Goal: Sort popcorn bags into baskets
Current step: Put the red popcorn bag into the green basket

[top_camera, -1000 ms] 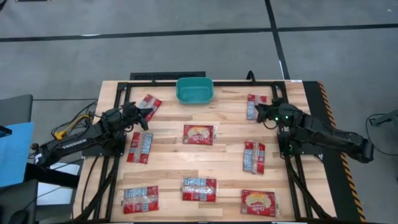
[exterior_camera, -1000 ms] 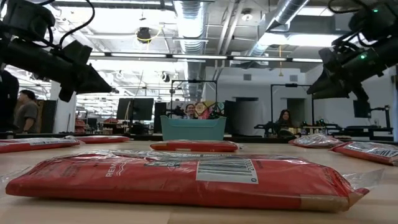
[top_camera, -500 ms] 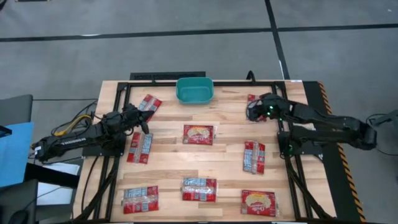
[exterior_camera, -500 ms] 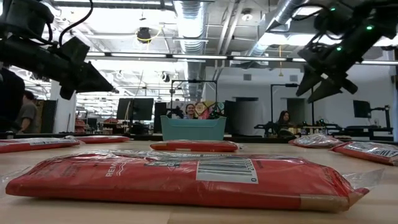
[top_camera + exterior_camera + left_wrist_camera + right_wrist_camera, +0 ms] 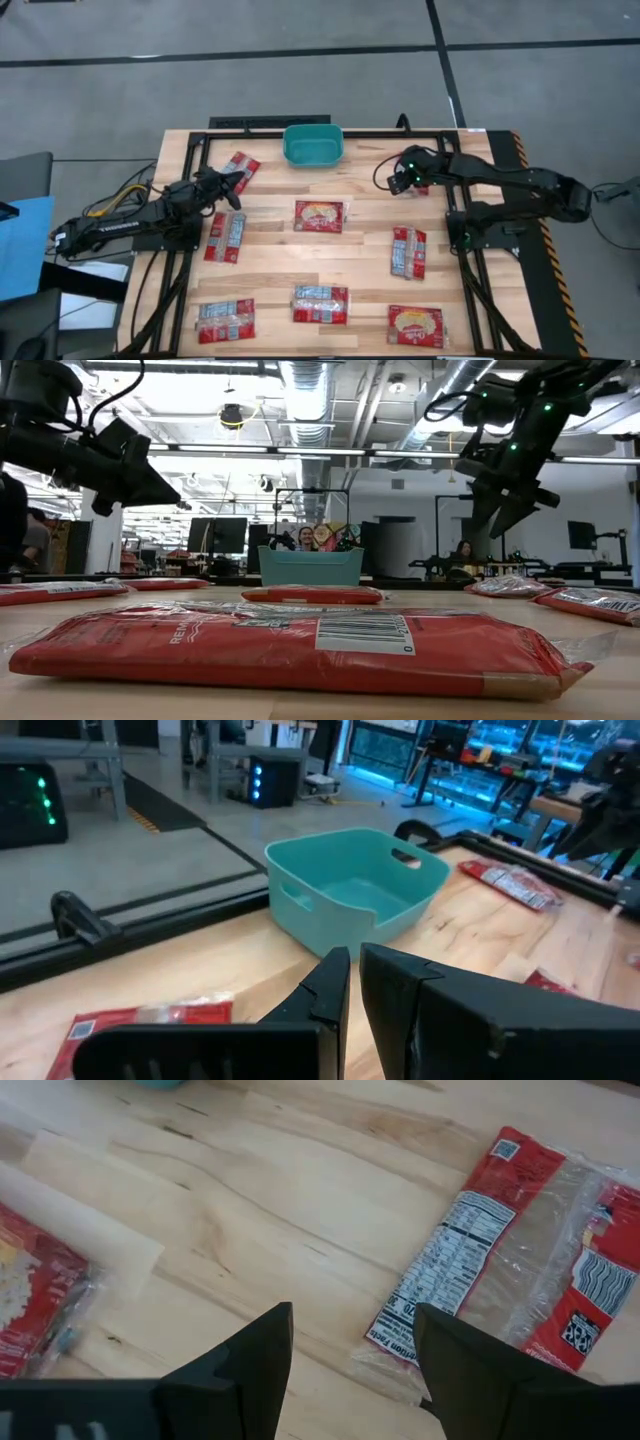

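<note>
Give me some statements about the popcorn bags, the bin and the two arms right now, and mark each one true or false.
1. The teal bin holds two popcorn bags. False: it is empty.
2. The right gripper has its jaws open over bare wood beside a popcorn bag. True.
3. The left gripper is holding a popcorn bag. False: its jaws are shut on nothing.
4. The bin stands at the table's far edge, between the two arms. True.
</note>
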Controlling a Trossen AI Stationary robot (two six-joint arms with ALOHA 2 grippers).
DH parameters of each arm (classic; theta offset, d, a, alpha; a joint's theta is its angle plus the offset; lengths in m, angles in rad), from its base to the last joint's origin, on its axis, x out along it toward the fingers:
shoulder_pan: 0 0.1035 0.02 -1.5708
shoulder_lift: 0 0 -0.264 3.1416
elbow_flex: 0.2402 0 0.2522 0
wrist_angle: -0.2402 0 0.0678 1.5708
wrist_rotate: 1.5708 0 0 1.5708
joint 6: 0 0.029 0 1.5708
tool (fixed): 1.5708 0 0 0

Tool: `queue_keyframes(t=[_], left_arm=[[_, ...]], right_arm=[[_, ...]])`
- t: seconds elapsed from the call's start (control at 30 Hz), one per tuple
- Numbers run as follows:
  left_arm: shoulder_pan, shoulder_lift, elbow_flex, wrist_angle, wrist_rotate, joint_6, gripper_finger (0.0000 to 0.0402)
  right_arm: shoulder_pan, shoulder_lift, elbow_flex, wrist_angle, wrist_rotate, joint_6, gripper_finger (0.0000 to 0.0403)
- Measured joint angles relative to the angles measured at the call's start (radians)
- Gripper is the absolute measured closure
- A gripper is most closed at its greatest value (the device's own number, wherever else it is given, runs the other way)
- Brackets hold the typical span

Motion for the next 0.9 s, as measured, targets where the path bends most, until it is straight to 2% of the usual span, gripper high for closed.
queue_keyframes(t=[0.23, 0.4, 0.57, 0.7, 0.9], left_arm=[[0.0, 0.0, -0.001, 0.095, 0.0, 0.055, 0.0383], [0.001, 0.0, 0.001, 0.211, -0.022, 0.162, 0.0376], [0.014, -0.001, 0.043, 0.206, -0.106, 0.23, 0.0326], [0.016, 0.0, 0.056, 0.156, -0.088, 0.22, 0.0274], [0.007, 0.001, 0.058, 0.098, -0.042, 0.09, 0.0231]], right_arm=[[0.003, 0.039, 0.066, -0.04, -0.043, -0.058, 0.0169], [0.006, 0.039, 0.168, -0.042, -0.103, -0.114, 0.0157], [0.007, 0.038, 0.273, -0.035, -0.048, -0.125, 0.0154], [0.023, 0.039, 0.28, -0.048, 0.021, -0.128, 0.0154], [0.052, 0.039, 0.279, -0.15, -0.007, -0.132, 0.0154]])
